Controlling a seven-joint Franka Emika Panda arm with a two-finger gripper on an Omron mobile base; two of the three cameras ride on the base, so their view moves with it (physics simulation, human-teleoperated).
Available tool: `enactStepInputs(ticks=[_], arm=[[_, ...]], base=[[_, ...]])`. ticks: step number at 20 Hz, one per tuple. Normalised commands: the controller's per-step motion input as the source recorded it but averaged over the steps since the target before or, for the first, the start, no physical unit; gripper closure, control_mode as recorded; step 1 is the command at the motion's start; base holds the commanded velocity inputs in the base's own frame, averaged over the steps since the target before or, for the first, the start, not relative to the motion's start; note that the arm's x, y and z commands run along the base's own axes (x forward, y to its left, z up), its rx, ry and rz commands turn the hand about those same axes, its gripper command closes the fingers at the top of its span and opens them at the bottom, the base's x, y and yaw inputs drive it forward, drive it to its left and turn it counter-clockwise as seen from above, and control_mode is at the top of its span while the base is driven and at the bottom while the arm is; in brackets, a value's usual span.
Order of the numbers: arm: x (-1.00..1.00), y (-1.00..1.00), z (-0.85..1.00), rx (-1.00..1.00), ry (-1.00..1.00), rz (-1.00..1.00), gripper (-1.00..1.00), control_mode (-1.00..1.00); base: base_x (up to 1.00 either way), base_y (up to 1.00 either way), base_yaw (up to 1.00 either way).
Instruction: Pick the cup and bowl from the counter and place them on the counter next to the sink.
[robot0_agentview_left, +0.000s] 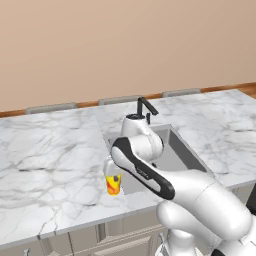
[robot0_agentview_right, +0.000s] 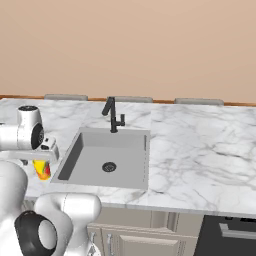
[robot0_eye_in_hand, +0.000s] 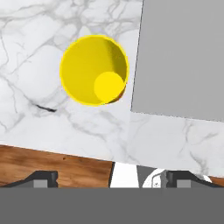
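The yellow cup (robot0_eye_in_hand: 94, 70) stands upright on the white marble counter (robot0_eye_in_hand: 39, 43), close beside the left edge of the grey sink (robot0_eye_in_hand: 183, 57). From above I look straight into it. My gripper (robot0_eye_in_hand: 111, 179) hovers over it, open, its fingertips (robot0_eye_in_hand: 43, 179) spread wide and apart from the cup. In the left base view the cup (robot0_agentview_left: 113, 184) with its red-orange patch sits just below my hand, near the counter's front edge. In the right base view the cup (robot0_agentview_right: 42, 170) shows under the gripper (robot0_agentview_right: 47, 152). The bowl is out of view.
A short black faucet (robot0_agentview_right: 112, 115) rises behind the sink (robot0_agentview_right: 107, 160). Broad marble counter (robot0_agentview_left: 50, 150) stretches left and right of the basin. A dark appliance front (robot0_agentview_right: 230, 235) sits below the counter at the right. A beige wall backs the counter.
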Motion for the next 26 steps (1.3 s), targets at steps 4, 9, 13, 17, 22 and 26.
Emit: enactStepInputs(ticks=[4, 9, 13, 17, 22, 26], arm=[[-0.79, -0.63, 0.17, 0.05, -0.01, -0.10, -1.00, -1.00], [-0.69, -0.69, 0.21, 0.06, -0.03, -0.13, -1.00, -1.00], [-0.69, -0.52, 0.24, 0.04, -0.03, -0.09, -1.00, -1.00], [-0.75, -0.35, 0.17, 0.01, -0.02, -0.05, -1.00, -1.00], [-0.06, 0.00, 0.01, 0.00, -0.02, 0.00, -1.00, -1.00], [0.00, 0.00, 0.00, 0.00, 0.00, 0.00, -1.00, -1.00]], base=[[0.00, 0.00, 0.00], [0.00, 0.00, 0.00], [0.00, 0.00, 0.00], [0.00, 0.00, 0.00], [0.00, 0.00, 0.00], [0.00, 0.00, 0.00]])
